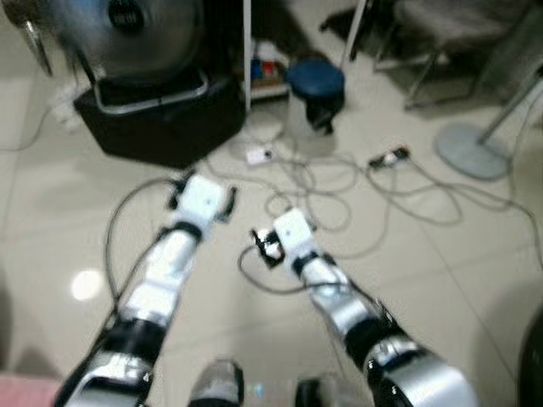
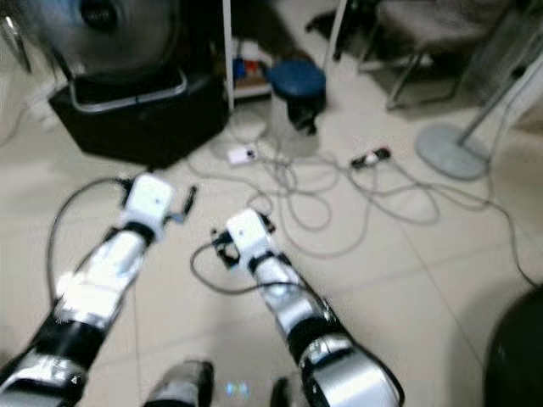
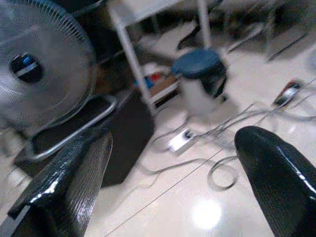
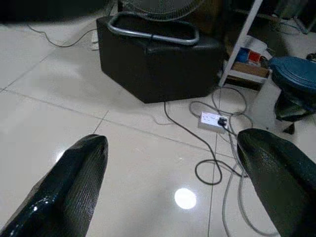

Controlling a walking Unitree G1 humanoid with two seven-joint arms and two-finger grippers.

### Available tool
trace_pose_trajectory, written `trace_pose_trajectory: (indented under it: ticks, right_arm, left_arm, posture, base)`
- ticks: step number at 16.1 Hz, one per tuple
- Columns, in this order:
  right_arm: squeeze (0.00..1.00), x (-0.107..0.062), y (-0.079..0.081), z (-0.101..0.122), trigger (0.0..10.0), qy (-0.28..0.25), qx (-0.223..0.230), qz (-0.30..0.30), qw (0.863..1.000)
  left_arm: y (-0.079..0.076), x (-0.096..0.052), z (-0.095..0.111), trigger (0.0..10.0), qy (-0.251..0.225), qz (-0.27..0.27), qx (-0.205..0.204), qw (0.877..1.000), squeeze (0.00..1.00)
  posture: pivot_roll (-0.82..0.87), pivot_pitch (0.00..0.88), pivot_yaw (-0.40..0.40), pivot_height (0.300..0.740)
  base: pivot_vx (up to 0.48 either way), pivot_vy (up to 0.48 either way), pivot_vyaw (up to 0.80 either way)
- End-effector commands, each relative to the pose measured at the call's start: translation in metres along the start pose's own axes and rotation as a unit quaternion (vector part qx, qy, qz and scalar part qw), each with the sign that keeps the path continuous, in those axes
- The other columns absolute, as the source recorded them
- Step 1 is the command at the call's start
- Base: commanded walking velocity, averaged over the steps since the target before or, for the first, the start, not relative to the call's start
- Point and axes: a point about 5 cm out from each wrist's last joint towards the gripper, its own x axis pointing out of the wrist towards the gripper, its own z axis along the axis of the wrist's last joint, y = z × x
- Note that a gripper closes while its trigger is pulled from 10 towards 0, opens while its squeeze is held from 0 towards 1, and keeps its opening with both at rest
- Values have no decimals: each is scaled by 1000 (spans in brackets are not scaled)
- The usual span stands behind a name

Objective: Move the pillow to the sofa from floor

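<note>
The left gripper point(image 3: 173, 163) has its jaws spread wide, nothing between them; the right gripper point(image 4: 173, 168) is likewise parted and empty; both arms reach forward and down over the pale tiled floor point(image 1: 475, 254), the left wrist point(image 1: 202, 199) a little ahead of the right wrist point(image 1: 288, 233), neither touching anything.

Ahead of the jaws lies a tangle of cables point(image 1: 339, 199) running to a white power strip point(image 4: 212, 120); beyond that stands a black box point(image 4: 158, 64) with a metal fan stand on top and the fan point(image 3: 34, 74) above it; beside it a white shelf leg point(image 4: 242, 42) and a small bin with a blue lid point(image 1: 316, 80); further right, a round grey lamp base point(image 1: 471, 151) and chair legs.

No pillow can be made out on the floor before the robot, nor a sofa; a pinkish patch point(image 1: 25, 392) sits at the lower left corner of the head view, too blurred and cropped to name.

By my reading the task is at the searching stage, nothing yet grasped; the next move calls for turning or walking until the pillow comes into sight, stepping clear of the cables, then bending with both grippers open to take it from either side.
</note>
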Motion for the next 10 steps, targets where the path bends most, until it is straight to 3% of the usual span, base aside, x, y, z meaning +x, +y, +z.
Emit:
trace_pose_trajectory:
  ticks: [1, 8, 10]
  right_arm:
    - [0, -2, -3, -4, 10000, 9, 7, -7, 1000]
    - [0, -3, -3, -7, 10000, 15, 15, -6, 1000]
    - [0, -3, -3, -7, 10000, 16, 15, -6, 1000]
  left_arm:
    - [-10, 1, 3, 10000, -4, -9, -5, 1000, 0]
    - [-11, 1, 1, 10000, 5, -10, -14, 1000, 0]
    - [-12, 2, -1, 10000, 18, -10, -26, 999, 0]
  posture:
    - [115, 206, -46, 740]
    - [107, 211, -46, 740]
    - [107, 211, -46, 740]
  base:
    - [480, 0, 0]
    - [469, 0, 0]
    - [352, 315, 0]
